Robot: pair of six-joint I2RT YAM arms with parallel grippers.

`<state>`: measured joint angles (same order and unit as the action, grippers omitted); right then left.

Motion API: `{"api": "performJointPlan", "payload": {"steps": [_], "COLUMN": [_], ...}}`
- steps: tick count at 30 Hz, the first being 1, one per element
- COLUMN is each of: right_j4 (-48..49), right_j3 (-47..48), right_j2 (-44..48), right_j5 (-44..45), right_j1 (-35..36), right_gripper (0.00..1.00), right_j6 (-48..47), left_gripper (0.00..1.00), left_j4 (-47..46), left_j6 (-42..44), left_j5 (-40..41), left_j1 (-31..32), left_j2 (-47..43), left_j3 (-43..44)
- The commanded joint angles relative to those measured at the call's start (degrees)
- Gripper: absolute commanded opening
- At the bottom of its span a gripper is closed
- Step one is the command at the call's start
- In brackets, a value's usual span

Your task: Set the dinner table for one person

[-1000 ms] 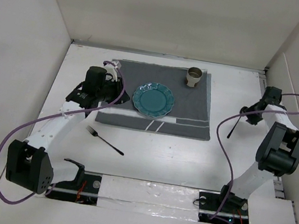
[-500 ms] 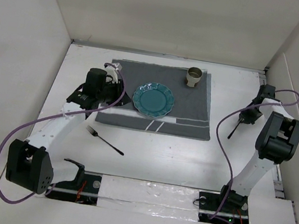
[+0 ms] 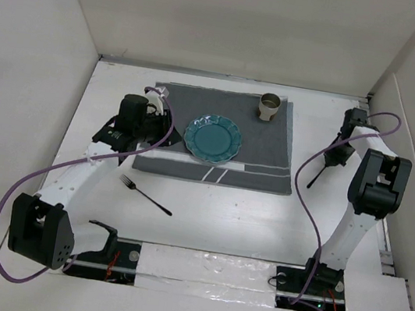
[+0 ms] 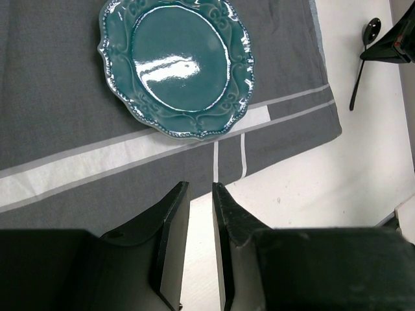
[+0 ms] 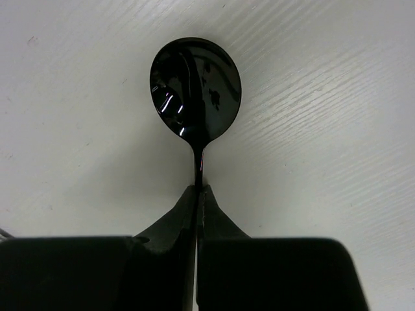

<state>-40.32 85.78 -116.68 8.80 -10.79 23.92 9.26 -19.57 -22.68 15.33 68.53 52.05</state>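
Note:
A teal plate (image 3: 212,138) lies on the dark grey striped placemat (image 3: 269,165) on the white dinner table (image 3: 221,221). It also shows in the left wrist view (image 4: 175,65). My right gripper (image 3: 334,158) is shut on the neck of a black spoon (image 5: 196,87), low over the table right of the placemat. The spoon's handle (image 3: 316,176) points toward the placemat's near right corner. My left gripper (image 3: 162,126) hovers at the placemat's left part, its jaws a narrow gap apart and empty (image 4: 200,186). A black fork (image 3: 146,195) lies on the table near the placemat's front left.
A beige cup (image 3: 269,106) stands on the placemat's far right corner. White walls enclose the table on the left, back and right. A purple cable loops from each arm.
My right wrist has swung toward the back and left, carrying the spoon a little left toward the placemat. The left arm, plate, cup and fork have not moved.

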Motion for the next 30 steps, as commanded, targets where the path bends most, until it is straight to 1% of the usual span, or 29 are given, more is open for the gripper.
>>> {"api": "performJointPlan", "payload": {"steps": [1,2,4,5,7,8,10,11,13,15,17,18,19,22,26,28,30], "right_j4": [-1.09,-0.21,-0.11,-0.9,-1.61,-1.09,-0.47,-0.29,-0.2,-0.2,-0.46,-1.16,-1.78,-3.97,-3.89,-3.72,-4.51], "right_j3": [0.27,0.35,2.37,3.16,4.92,4.75,4.57,4.49,5.18,7.12,9.92,11.33,12.82,18.18,21.53,23.29,24.7], "right_j2": [4.16,7.75,10.85,13.3,15.07,16.13,18.24,18.42,17.72,16.41,13.16,11.58,8.43,3.41,-3.79,-5.91,-8.64], "right_j5": [2.01,2.19,2.01,1.06,-2.18,-3.42,-4.4,-4.66,-5.36,-5.72,-5.72,-5.55,-5.37,-6.42,-5.55,-5.98,-5.72], "right_j1": [1.9,2.52,4.79,5.68,7.87,11.02,14.98,19.01,22.9,27.81,30.11,31.43,31.44,32.93,33.46,33.46,33.46], "right_gripper": [0.0,0.0,0.0,0.0,0.0,0.0,0.0,0.0,0.0,0.0,0.0,0.0,0.0,0.0,0.0,0.0,0.0], "right_j6": [-1.5,-1.95,-3.17,-3.35,-4.23,-4.41,-4.85,-5.02,-5.29,-5.99,-6.52,-6.69,-7.04,-8.01,-8.54,-8.54,-8.37], "left_gripper": [0.18,0.19,0.19,0.18,0.19,0.18,0.19,0.18,0.18,0.18,0.18,0.18,0.17,0.13,0.08,0.0,0.0], "left_j4": [-1.35,-1.35,-1.17,-1.26,-1.26,-1.43,-2.22,-2.49,-2.75,-2.49,-1.53,-0.91,-0.12,2.43,5.41,6.82,9.54], "left_j6": [0.06,0.06,-0.11,-0.29,-1.16,-1.69,-3.19,-3.54,-4.24,-4.42,-4.86,-5.03,-5.21,-6.96,-9.78,-10.92,-12.06], "left_j5": [-0.18,-0.09,0.0,0.0,0.26,0.35,-0.7,-0.7,-0.61,0.78,2.37,4.46,5.44,9.31,13.35,15.2,17.04], "left_j1": [-0.04,-0.04,-0.04,-0.04,-0.04,-0.04,-0.04,-0.04,-0.04,-0.04,-0.04,-0.04,-0.04,-0.04,-0.04,-0.04,-0.04], "left_j2": [-1.21,-1.21,-1.03,-1.03,-0.59,-0.33,0.37,0.72,1.69,2.13,2.31,2.74,2.92,2.75,1.34,0.29,-0.77], "left_j3": [0.07,0.15,0.33,0.5,1.73,2.17,3.31,3.75,4.81,5.16,5.34,5.43,5.52,5.17,4.11,3.41,2.79]}}
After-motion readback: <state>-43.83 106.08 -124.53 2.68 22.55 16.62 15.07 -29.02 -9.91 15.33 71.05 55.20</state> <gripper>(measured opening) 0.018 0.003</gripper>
